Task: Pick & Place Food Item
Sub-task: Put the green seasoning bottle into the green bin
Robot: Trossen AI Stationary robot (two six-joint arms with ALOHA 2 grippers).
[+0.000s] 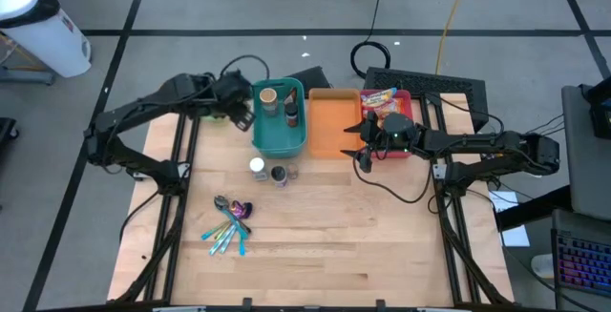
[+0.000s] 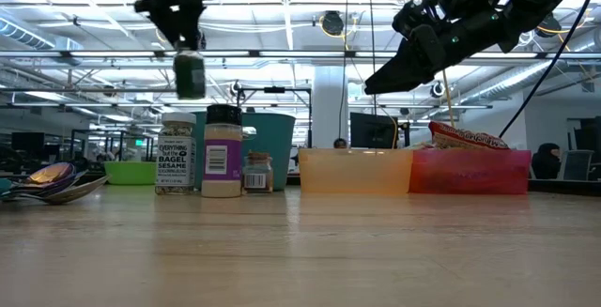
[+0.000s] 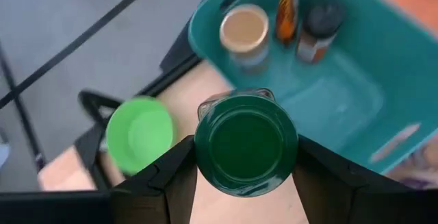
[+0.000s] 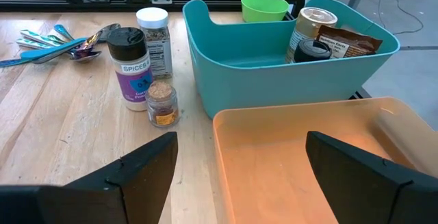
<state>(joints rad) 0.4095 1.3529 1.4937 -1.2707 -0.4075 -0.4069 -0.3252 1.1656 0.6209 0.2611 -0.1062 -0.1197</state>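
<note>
A small jar with a dark green lid (image 3: 246, 145) hangs in the air, held by my left gripper (image 3: 246, 166), beside the left wall of the teal bin (image 1: 279, 140). In the low view the jar (image 2: 190, 74) hangs high above the table. The teal bin holds a tan-lidded can (image 3: 243, 31), a dark-lidded jar and a brown snack packet. My right gripper (image 4: 239, 162) waits open over the near edge of the orange bin (image 1: 334, 121), with nothing between its fingers. My left gripper pinches the jar between its two fingers (image 3: 171, 172), one on each side of the jar just under the green lid (image 3: 205, 162). The fingers slant down from above. The jar hangs below them, roughly upright and lifted clear of the table.
A light green bowl (image 3: 140, 131) sits on the table's far left corner. Three spice jars (image 4: 133, 66) stand in front of the teal bin. Spoons and blue utensils (image 1: 229, 224) lie left of centre. A red bin (image 1: 401, 97) with snack packets adjoins the orange one.
</note>
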